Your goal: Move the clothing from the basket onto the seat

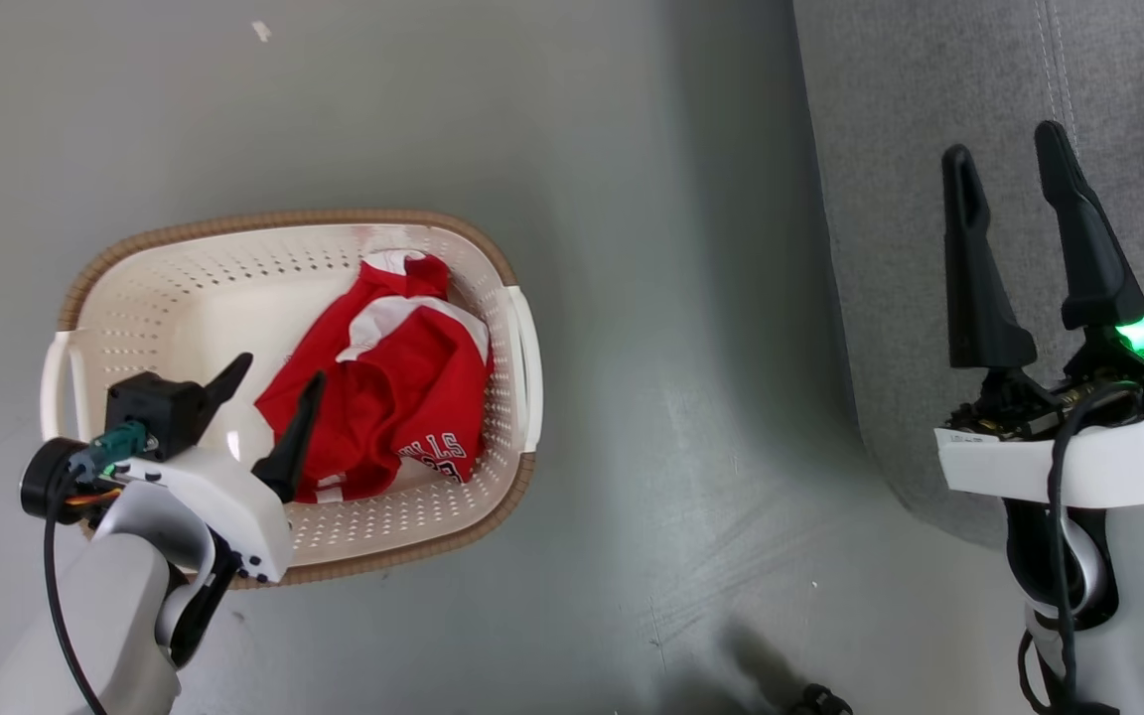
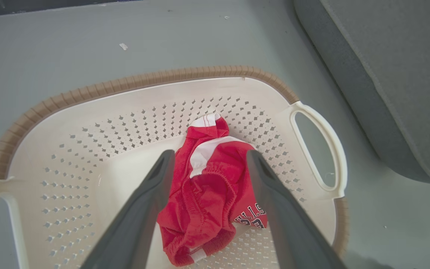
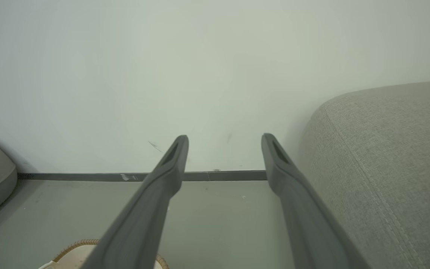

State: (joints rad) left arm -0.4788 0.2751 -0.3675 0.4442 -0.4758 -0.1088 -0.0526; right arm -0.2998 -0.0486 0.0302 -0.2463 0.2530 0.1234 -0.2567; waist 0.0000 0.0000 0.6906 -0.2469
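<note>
Left gripper (image 1: 280, 369) hung open over the clothing (image 1: 383, 397) in the basket (image 1: 185, 288), seemingly due to lower and pinch; right gripper (image 1: 1003, 142) gaped empty.

We note one legible marking, dark white-edged letters "LLS" on the red garment (image 1: 393, 387), word's start lost in a fold, characters beneath them cut off, unreadable

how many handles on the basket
2. The left handle is on the basket's end nearest the left gripper. The right handle is on the end facing the sofa. Neither is hidden.
</note>
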